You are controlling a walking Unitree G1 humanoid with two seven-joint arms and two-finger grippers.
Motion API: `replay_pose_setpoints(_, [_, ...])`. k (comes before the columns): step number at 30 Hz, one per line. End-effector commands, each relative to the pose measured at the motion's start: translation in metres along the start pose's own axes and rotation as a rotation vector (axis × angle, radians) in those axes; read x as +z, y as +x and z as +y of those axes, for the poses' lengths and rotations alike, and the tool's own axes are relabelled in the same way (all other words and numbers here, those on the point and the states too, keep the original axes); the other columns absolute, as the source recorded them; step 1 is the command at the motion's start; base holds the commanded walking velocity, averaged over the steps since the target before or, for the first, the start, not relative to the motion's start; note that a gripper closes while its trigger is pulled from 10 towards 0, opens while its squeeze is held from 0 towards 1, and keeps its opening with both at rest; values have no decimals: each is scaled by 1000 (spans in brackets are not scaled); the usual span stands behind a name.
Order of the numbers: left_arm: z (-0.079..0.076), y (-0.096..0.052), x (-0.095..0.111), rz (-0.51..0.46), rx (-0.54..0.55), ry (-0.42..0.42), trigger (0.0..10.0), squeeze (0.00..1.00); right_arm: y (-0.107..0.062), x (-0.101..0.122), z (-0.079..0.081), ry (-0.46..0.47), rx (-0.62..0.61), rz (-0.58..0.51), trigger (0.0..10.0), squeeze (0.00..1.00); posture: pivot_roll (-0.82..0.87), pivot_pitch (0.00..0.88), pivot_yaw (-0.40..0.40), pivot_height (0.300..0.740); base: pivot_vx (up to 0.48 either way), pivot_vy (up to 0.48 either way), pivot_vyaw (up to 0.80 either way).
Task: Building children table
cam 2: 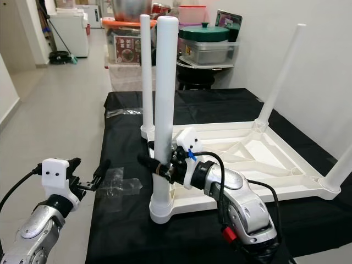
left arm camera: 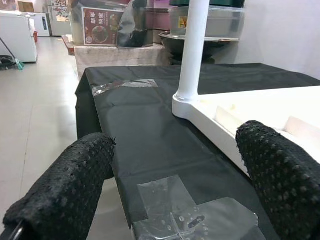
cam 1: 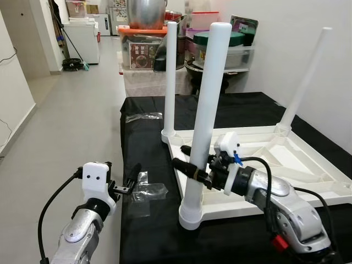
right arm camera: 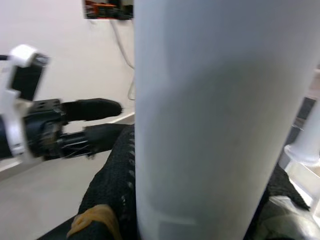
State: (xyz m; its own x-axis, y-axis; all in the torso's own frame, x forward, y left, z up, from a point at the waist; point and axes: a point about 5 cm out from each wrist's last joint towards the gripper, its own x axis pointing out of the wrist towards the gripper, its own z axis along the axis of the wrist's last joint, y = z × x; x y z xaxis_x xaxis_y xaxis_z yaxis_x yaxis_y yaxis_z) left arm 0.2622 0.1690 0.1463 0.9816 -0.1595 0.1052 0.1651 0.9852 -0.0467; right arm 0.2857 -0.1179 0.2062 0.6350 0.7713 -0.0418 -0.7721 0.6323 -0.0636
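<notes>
From the left eye view I see the white plastic children's tabletop (cam 1: 286, 159) lying upside down on the black-covered bench (cam 1: 148, 165), ribs facing up. Three white round plastic legs stand upright in its corner sockets: the near leg (cam 1: 204, 126), the far-left leg (cam 1: 171, 77) and the far-right leg (cam 1: 305, 77). My right gripper (cam 1: 184, 159) has its long black fingers closed around the near leg, low on the shaft above its socket. My left gripper (cam 1: 132, 179) hovers off the bench's near-left edge, just beside some clear tape stuck on the cloth, holding nothing.

The right eye view adds a fourth white leg (cam 2: 342, 168) rising from the near-right corner at the frame edge, so I judge all four legs are in their sockets. What looks left is seating or tightening the near leg, then turning the table upright; I cannot tell whether any leg is fully home.

In the left wrist view the two knobbly black fingers (left arm camera: 280, 175) stand wide apart with nothing between them. The clear tape is stuck to the cloth below and the far-left leg stands in its socket ahead.

In the right wrist view the near leg's white shaft sits right against the camera, with a black finger (right arm camera: 117, 185) pressed on it and the left gripper beyond.
</notes>
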Motion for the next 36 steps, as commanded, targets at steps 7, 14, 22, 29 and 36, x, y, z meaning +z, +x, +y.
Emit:
replay_pose_setpoints(7, [-1, 0, -6, 16, 6, -4, 10000, 0, -9, -46, -14, 102, -414, 208, 0, 0, 40, 0, -61, 740, 0, 0, 0])
replay_pose_setpoints(14, [0, 0, -7, 20, 13, -3, 10000, 0, -19, -58, -27, 141, -708, 234, 0, 0, 40, 0, -63, 740, 0, 0, 0])
replay_pose_setpoints(22, [2, 0, -8, 26, 30, 5, 10000, 0, -31, -58, -39, 62, -932, 249, 0, 0, 40, 0, -63, 740, 0, 0, 0])
replay_pose_setpoints(29, [5, 0, -9, 32, 48, 9, 10000, 0, -40, -66, -44, 98, -1087, 281, 0, 0, 45, 0, -67, 740, 0, 0, 0])
replay_pose_setpoints(36, [6, 0, -10, 39, 58, 12, 10000, 0, -42, -70, -46, 114, -1123, 304, 0, 0, 42, 0, -66, 740, 0, 0, 0])
